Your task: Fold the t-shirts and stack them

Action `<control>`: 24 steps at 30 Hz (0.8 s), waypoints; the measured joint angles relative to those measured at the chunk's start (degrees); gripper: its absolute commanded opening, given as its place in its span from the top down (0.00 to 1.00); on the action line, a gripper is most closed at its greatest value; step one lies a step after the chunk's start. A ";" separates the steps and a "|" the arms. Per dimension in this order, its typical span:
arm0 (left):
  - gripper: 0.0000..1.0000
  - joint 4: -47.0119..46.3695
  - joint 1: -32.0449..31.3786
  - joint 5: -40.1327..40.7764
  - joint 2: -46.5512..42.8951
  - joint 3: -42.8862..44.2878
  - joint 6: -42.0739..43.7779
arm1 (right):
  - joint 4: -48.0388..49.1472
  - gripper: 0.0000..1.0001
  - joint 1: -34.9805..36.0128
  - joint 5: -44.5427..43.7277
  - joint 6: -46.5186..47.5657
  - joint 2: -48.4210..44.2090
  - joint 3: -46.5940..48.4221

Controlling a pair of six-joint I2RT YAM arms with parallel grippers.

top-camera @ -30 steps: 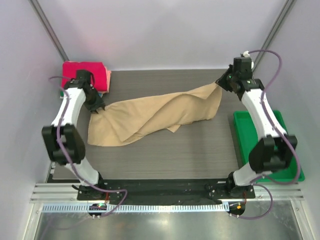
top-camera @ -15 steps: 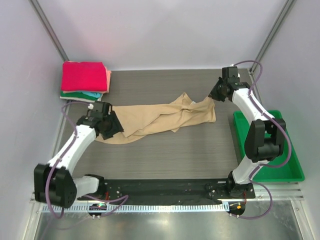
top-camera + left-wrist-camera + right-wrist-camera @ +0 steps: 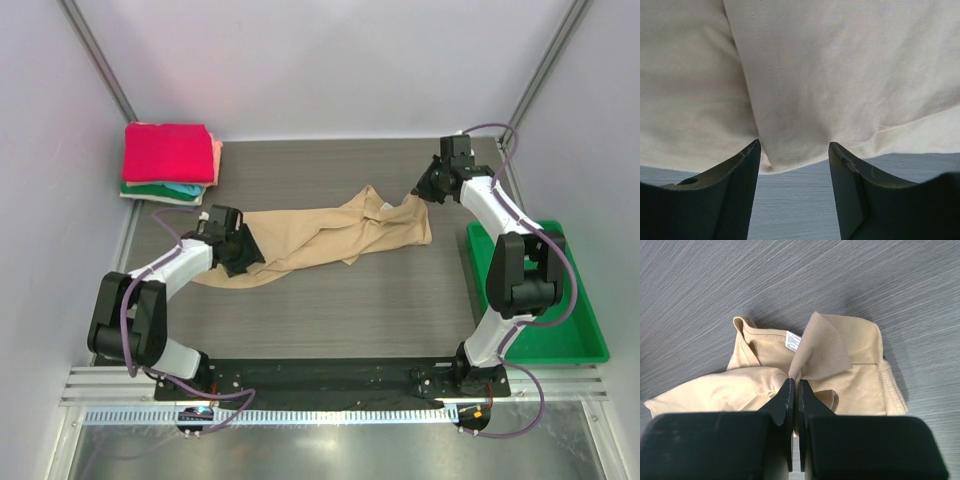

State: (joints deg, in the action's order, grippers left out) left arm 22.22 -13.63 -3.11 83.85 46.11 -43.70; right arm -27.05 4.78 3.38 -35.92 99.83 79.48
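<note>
The dark wood-grain counter (image 3: 330, 310) is closed in by pale walls (image 3: 330, 70) at its far and left edges. A wide bare strip of it lies open between the cloth and my bases. The tan t-shirt (image 3: 320, 232) lies rumpled in a long band across the middle, running from near my left side up toward the far right. The green tray (image 3: 560, 330) sits along the counter's right edge, well apart from the shirt. The stack of folded t-shirts (image 3: 168, 152), bright pink-red on top with salmon, teal and green edges beneath, fills the far-left corner.

My left gripper (image 3: 794, 150) is released, its jaws spread, and the shirt's stitched hem lies at the gap between them. My right gripper (image 3: 794, 385) is clenched on a raised fold of the tan t-shirt at its far-right end. Beside that fold lies a small white tag (image 3: 793, 341); its print is too small to read.
</note>
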 measured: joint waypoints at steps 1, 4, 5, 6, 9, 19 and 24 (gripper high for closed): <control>0.43 -0.48 -0.13 -0.07 0.44 0.00 -0.07 | 0.07 0.99 0.00 0.02 0.00 0.20 -0.02; 0.43 -1.60 -0.66 -0.17 1.75 0.00 -0.55 | 0.20 0.99 0.00 0.24 0.00 0.74 -0.02; 0.44 -1.79 -0.79 -0.20 2.01 0.00 -0.70 | 0.22 0.99 0.00 0.31 0.00 0.94 -0.02; 0.45 -1.95 -0.90 -0.17 2.16 0.00 -0.87 | 0.24 0.99 0.00 0.35 0.00 1.09 -0.02; 0.53 -2.36 -1.07 -0.15 2.14 -0.02 -1.16 | 0.28 0.99 -0.02 0.44 0.00 1.33 -0.04; 0.99 -2.34 -1.42 0.48 -0.42 -0.44 -1.62 | 0.63 0.99 0.00 0.87 0.00 1.36 -0.76; 1.00 -1.38 -1.46 0.55 -1.42 -0.42 -1.53 | 0.87 0.99 0.00 1.09 0.00 1.33 -1.46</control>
State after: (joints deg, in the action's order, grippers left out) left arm 20.84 -15.09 -2.57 82.43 45.69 -45.23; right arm -26.17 4.78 4.47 -35.92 101.16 78.02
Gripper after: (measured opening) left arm 0.011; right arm 0.060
